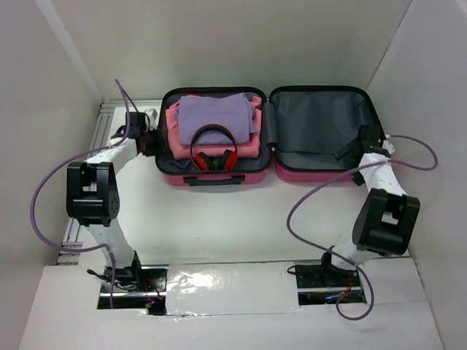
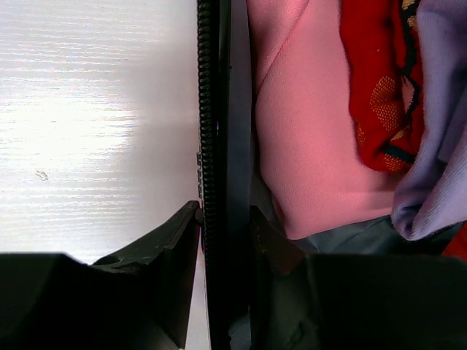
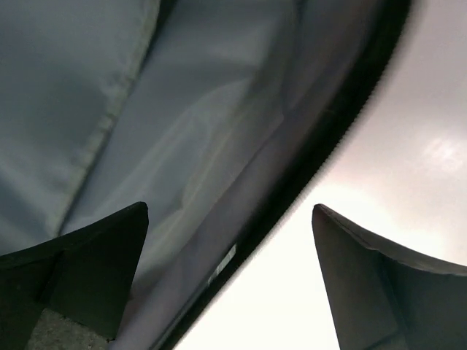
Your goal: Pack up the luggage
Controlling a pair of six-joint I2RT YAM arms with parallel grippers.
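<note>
While the left claw [image 2: 224, 210] pinches the packed half's rim of the open pink hard-shell suitcase [image 1: 211, 177] at upper centre, the spread right claw [image 3: 230, 211] straddles the empty half's right rim.

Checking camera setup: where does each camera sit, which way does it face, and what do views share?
Top: above and behind, looking down on the open suitcase; both arms show.
Left wrist: on the left arm, facing the packed half's rim; left gripper clamps it.
Right wrist: on the right arm, facing the empty half's lining; right gripper open astride the rim.
Shared: top and left wrist show the pink clothes.
</note>
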